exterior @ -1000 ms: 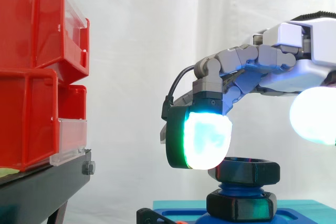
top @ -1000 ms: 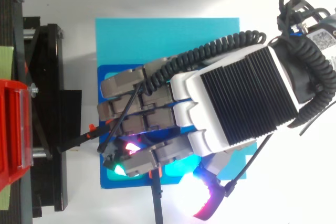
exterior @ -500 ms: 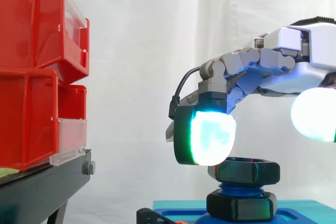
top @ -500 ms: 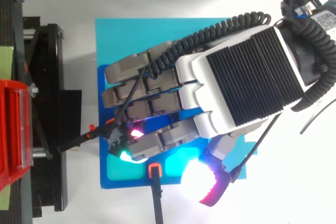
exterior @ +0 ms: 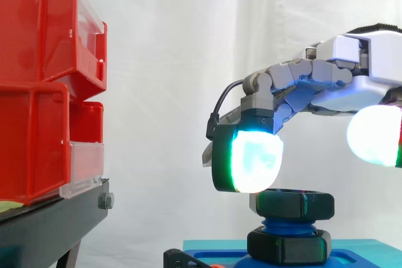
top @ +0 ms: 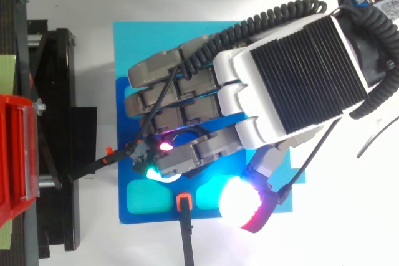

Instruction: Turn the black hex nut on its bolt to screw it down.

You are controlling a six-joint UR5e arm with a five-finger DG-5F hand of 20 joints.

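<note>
- The hand (top: 293, 79) reaches in with its fingers side by side, stretched out, and the tips bent down.
- The thumb sticks out well apart from the fingers. The hand is spread and holds nothing.
- One fingertip pad (exterior: 254, 158) glows white and green. The thumb pad (exterior: 375, 135) glows white too, and it is up in the air.
- The black hex nut (exterior: 292, 204) sits right under the hand, between the fingertip pad and the thumb pad.
- The fingertip pad is just at the nut's top edge, on the side away from the thumb. I cannot tell if it touches the nut.
- The nut is on a blue bolt (exterior: 290, 224). A second black nut (exterior: 289, 246) sits lower on the same bolt.
- The bolt stands on a blue board (top: 187, 42) below the hand.
- Past the fingertips, well apart from the hand, are red bins (exterior: 38, 92) on a black stand (exterior: 50, 224).
- A white curtain (exterior: 176, 61) hangs behind the hand.
</note>
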